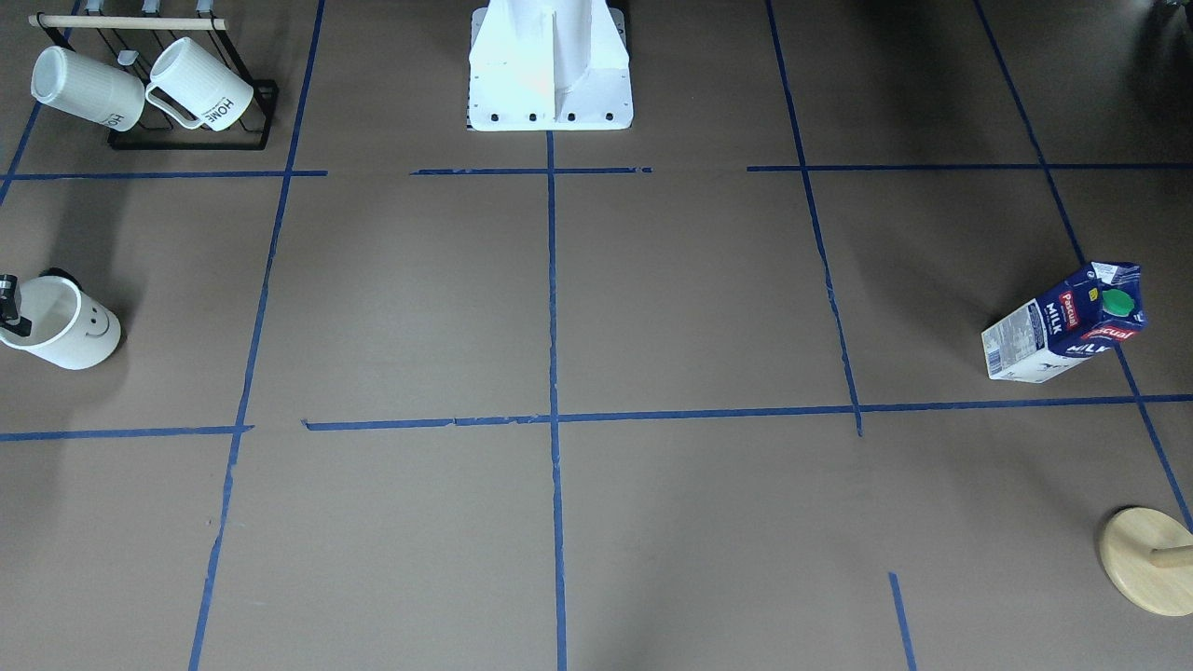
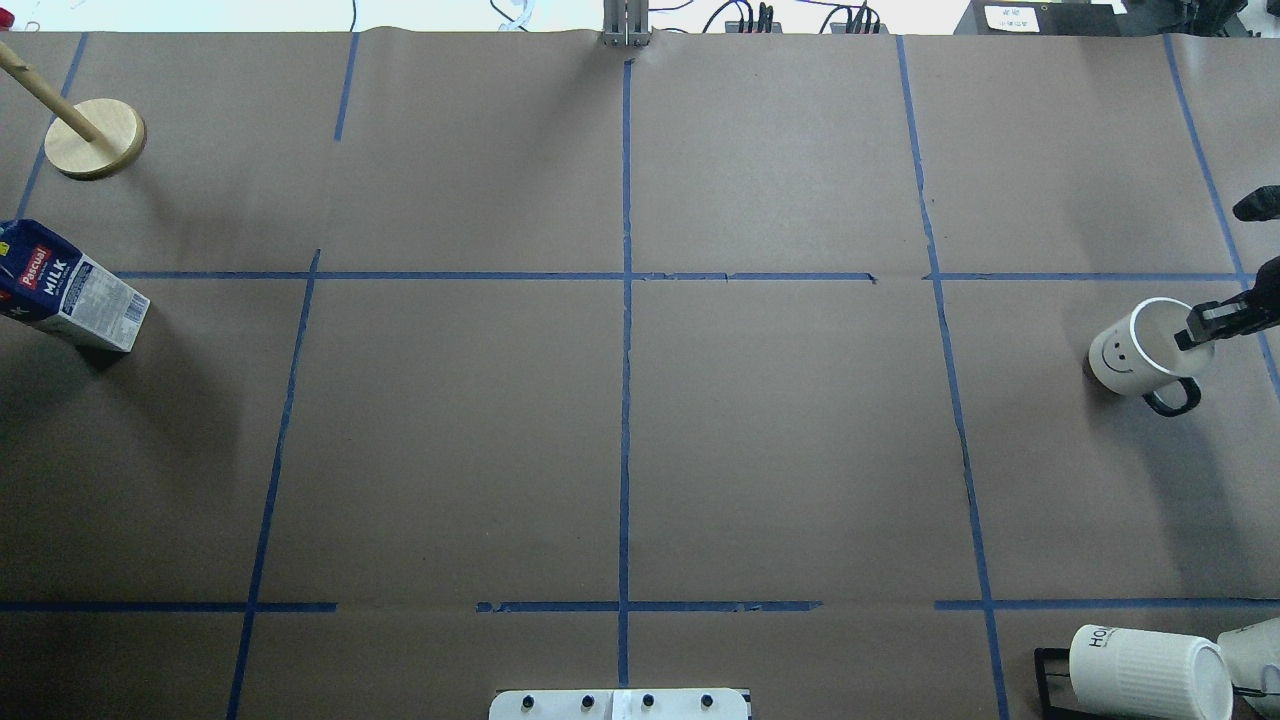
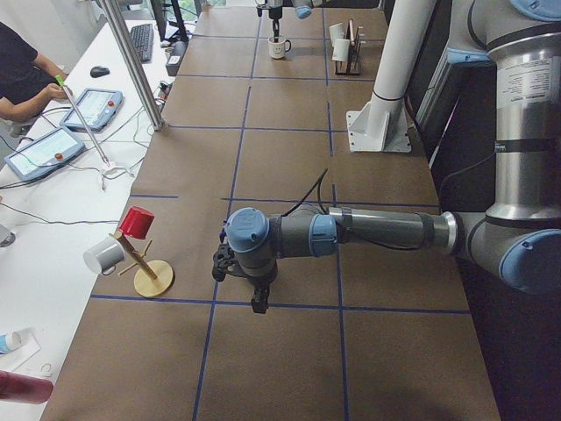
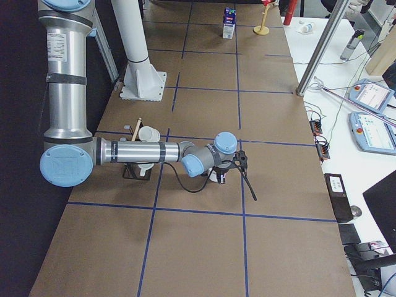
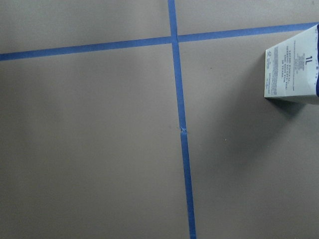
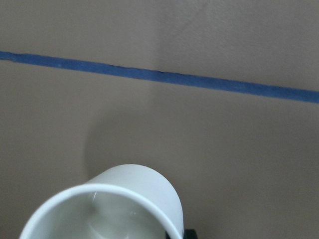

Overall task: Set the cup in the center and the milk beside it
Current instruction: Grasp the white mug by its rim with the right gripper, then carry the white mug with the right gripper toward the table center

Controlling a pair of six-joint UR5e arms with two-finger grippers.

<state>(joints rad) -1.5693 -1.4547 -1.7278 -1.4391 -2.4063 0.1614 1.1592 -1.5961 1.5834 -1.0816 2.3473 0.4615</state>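
Note:
The cup (image 1: pixel 70 331), a white mug with a smiley face, stands at the robot's far right, and also shows in the overhead view (image 2: pixel 1135 355) and the right wrist view (image 6: pixel 114 204). My right gripper (image 2: pixel 1198 330) hangs over its rim with one finger (image 1: pixel 9 308) inside. It is closing on the rim. The milk (image 1: pixel 1062 326) stands upright at the far left (image 2: pixel 70 290) and shows in the left wrist view (image 5: pixel 294 69). My left gripper (image 3: pixel 257 303) hovers near it; its state is unclear. The center crossing (image 2: pixel 626 276) is bare.
A black rack with ribbed HOME mugs (image 1: pixel 149 89) stands near the robot's right side (image 2: pixel 1150 670). A wooden peg stand (image 2: pixel 95 140) is beyond the milk. The white robot base (image 1: pixel 550 75) is at the table's near edge. An operator sits at a side desk.

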